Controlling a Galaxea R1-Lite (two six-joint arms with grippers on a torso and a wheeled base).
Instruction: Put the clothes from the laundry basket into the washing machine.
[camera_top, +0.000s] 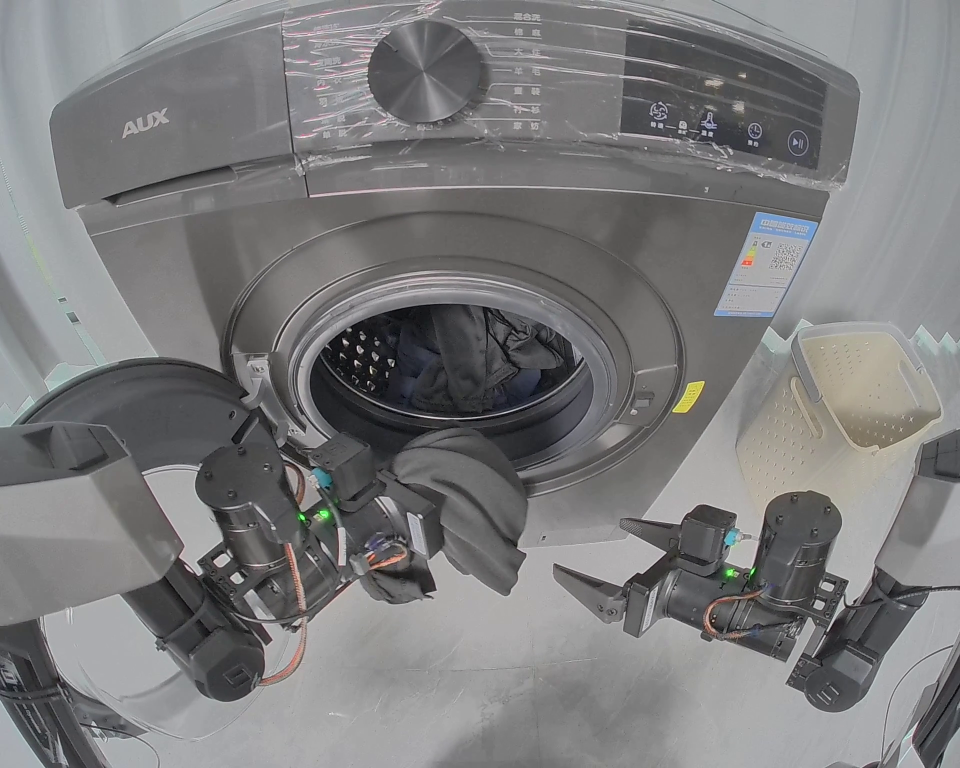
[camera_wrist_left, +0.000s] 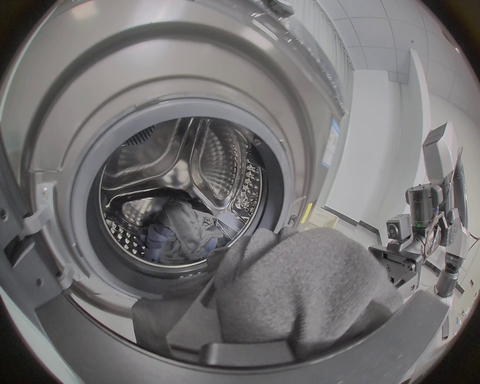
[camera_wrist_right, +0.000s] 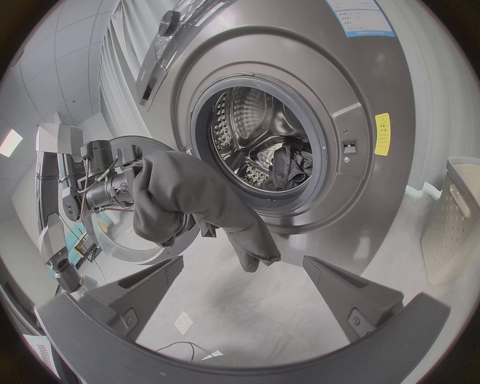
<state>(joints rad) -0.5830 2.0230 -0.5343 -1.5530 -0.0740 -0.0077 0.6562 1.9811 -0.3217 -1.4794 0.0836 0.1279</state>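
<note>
A grey front-loading washing machine (camera_top: 450, 230) stands with its door (camera_top: 140, 420) swung open to the left. Dark clothes (camera_top: 470, 355) lie inside the drum (camera_wrist_left: 200, 165). My left gripper (camera_top: 425, 515) is shut on a dark grey garment (camera_top: 470, 500), held just below and in front of the drum opening; the cloth drapes over the fingers and hangs down (camera_wrist_right: 200, 200). My right gripper (camera_top: 605, 560) hovers open with nothing in it, low in front of the machine's right side. The cream laundry basket (camera_top: 850, 400) stands on the floor to the right of the machine.
The open door takes up the space at the left, behind my left arm. Bare grey floor (camera_top: 520, 680) lies in front of the machine. A cable and scraps of paper (camera_wrist_right: 185, 325) lie on the floor below my right gripper.
</note>
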